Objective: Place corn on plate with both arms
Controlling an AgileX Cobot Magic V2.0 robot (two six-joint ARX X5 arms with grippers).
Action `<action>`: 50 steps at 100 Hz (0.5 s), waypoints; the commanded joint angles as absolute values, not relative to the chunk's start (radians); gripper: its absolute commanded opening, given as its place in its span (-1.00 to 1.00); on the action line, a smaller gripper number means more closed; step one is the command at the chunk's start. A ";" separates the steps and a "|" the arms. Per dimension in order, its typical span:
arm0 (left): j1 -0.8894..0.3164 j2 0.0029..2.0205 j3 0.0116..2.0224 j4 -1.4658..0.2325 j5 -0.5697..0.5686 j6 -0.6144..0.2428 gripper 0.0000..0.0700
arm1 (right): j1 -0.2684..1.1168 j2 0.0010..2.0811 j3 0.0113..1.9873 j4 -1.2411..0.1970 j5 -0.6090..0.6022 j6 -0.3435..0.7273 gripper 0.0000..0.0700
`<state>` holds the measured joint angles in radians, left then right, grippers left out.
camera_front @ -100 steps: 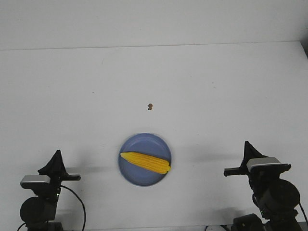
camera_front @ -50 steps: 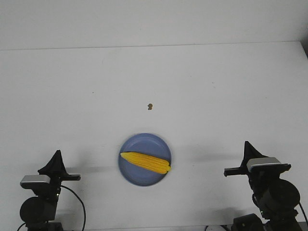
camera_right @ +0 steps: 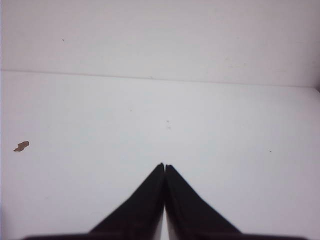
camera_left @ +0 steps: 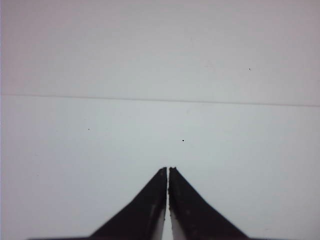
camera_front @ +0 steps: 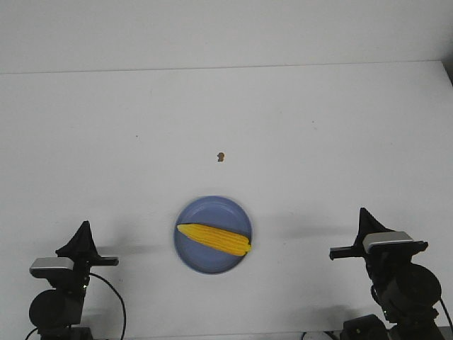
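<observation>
Change: none since a second ago | corn cob [camera_front: 214, 239] lies diagonally on blue plate [camera_front: 196, 212], lower centre | left gripper [camera_left: 167, 170], right gripper [camera_right: 164, 166] pinched closed, empty, parked at lower corners | task looks complete

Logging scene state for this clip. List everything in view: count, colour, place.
corn: 1, bright yellow, lying across the plate, pointed tip toward the robot's left
plate: 1, periwinkle blue, on the table near the robot, between the two arms
brown speck: 1, small, brown, on the table beyond the plate
table: 1, white, fills most of the front view
left gripper: 1, black, near edge on the robot's left, jaws together, holding nothing
right gripper: 1, black, near edge on the robot's right, jaws together, holding nothing
</observation>
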<state>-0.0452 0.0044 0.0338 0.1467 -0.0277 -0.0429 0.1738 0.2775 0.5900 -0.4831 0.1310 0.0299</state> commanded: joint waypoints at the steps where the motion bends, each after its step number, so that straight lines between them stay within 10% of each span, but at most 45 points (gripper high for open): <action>1: -0.044 0.003 0.014 0.159 -0.030 -0.046 -0.98 | 0.174 0.280 0.602 -0.471 0.132 0.024 -0.99; 50: -0.044 0.003 0.014 0.159 -0.030 -0.046 -0.98 | 0.101 0.205 0.537 -0.373 0.132 0.010 -0.99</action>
